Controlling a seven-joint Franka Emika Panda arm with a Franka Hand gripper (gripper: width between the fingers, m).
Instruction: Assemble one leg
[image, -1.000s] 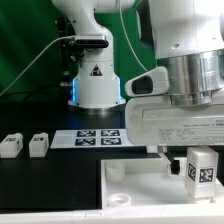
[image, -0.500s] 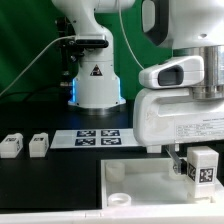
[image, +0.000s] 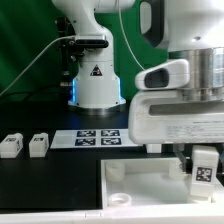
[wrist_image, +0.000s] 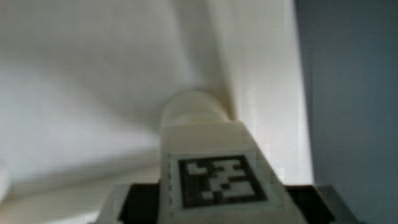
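Observation:
My gripper (image: 203, 172) is shut on a leg (image: 203, 168), a small white block with a black-and-white tag. I hold it upright just over the right part of the large flat white square piece (image: 140, 186). In the wrist view the leg (wrist_image: 214, 160) fills the middle, tag facing the camera, with the white piece (wrist_image: 89, 90) behind it. Two more legs (image: 11, 146) (image: 39, 145) lie on the black table at the exterior view's left.
The marker board (image: 98, 137) lies flat in front of the robot base (image: 96, 85). A round corner socket (image: 118, 198) shows in the white piece near its front left corner. A green backdrop stands behind.
My gripper has turned and shifted slightly, so the held leg now shows narrower over the white piece. The loose legs have not moved.

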